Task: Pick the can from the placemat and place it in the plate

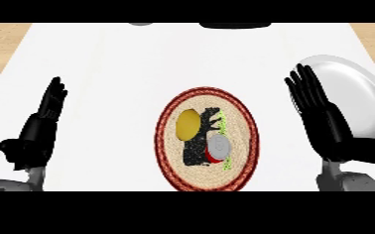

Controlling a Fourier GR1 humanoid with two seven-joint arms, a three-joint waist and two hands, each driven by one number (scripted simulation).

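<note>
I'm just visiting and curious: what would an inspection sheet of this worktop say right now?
Surface: white counter, wooden strips at both far corners.
Job's things: can with a silver top standing on the round woven placemat; white plate at right, nothing visible on it, partly hidden by a hand.
Clutter: yellow round object and a dark patch on the placemat, can't identify.
Hands: left hand and right hand both open, fingers up, resting, holding nothing.
Cables: nothing seen.
Surroundings: dark shapes at the far edge, unclear.
</note>
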